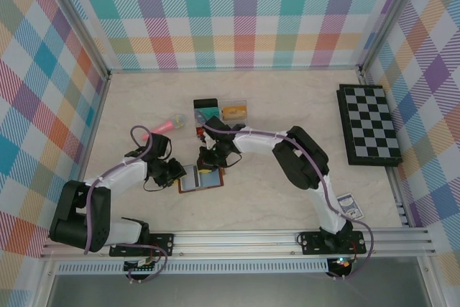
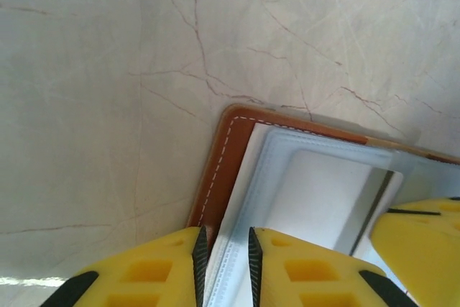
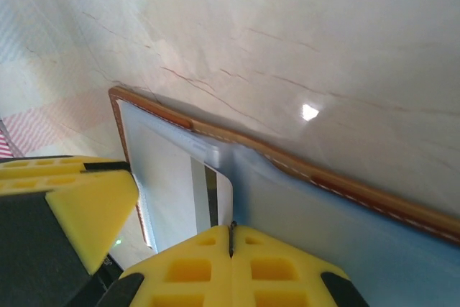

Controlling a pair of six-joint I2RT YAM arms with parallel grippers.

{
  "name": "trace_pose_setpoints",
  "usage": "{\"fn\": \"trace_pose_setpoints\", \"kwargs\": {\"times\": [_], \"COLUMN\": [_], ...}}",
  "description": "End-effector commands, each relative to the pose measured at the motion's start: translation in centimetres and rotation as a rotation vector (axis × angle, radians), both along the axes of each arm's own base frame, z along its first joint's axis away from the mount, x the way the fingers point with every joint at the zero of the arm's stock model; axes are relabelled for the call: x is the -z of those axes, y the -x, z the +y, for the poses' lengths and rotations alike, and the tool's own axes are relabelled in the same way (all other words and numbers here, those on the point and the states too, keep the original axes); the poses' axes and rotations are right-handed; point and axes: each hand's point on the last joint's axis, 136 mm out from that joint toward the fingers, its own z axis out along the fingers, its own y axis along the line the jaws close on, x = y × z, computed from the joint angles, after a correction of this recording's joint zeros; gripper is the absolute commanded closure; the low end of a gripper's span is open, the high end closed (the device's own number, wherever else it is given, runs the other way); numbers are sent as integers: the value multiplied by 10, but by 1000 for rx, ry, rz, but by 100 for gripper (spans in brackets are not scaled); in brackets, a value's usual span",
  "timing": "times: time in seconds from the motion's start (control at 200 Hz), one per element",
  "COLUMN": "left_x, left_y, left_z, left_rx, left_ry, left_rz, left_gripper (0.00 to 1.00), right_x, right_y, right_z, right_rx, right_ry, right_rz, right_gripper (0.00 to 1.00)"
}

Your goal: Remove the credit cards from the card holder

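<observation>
The brown card holder (image 1: 188, 180) lies open on the table between the two arms, blue-grey pocket pages up. My left gripper (image 1: 175, 174) is at its left edge. In the left wrist view its jaws (image 2: 226, 239) stand a little apart, with the edge of a pocket page (image 2: 233, 249) in the gap beside the brown cover (image 2: 219, 170). My right gripper (image 1: 210, 165) is over the holder's upper right part. In the right wrist view it (image 3: 231, 229) is shut on the edge of a white credit card (image 3: 219, 192) with a dark stripe, which sticks partly out of a pocket (image 3: 172, 163).
A clear plastic box (image 1: 233, 111), a black item (image 1: 205, 104), a teal piece (image 1: 209, 113) and a pink object (image 1: 162, 127) lie behind the holder. A chessboard (image 1: 369, 124) sits at the right wall. A small card (image 1: 349, 206) lies near the right arm's base.
</observation>
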Motion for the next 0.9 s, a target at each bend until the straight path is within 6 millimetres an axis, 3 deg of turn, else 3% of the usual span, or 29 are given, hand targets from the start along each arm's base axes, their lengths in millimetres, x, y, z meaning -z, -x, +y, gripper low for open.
{"fn": "trace_pose_setpoints", "kwargs": {"times": [0.0, 0.195, 0.41, 0.55, 0.7, 0.895], "left_x": [3, 4, -31, -45, -35, -15], "left_y": [9, 10, -4, -11, -13, -4], "left_z": [0, 0, -3, -14, -27, -27], "left_rx": [22, 30, 45, 60, 80, 95], "left_ry": [-18, -15, -10, 59, 121, 111], "left_rz": [28, 35, -44, -95, -75, -20], "left_gripper": [78, 83, 83, 84, 91, 94], "right_x": [-12, -11, -5, -1, 1, 5], "right_y": [-6, -7, -4, -3, -4, -2], "right_z": [-16, -20, -15, -15, -15, -12], "right_rx": [0, 4, -11, -16, -17, -22], "right_ry": [27, 43, 30, 38, 43, 37], "right_rz": [-50, -59, -23, -9, -1, 24], "right_gripper": [100, 100, 100, 98, 93, 91]}}
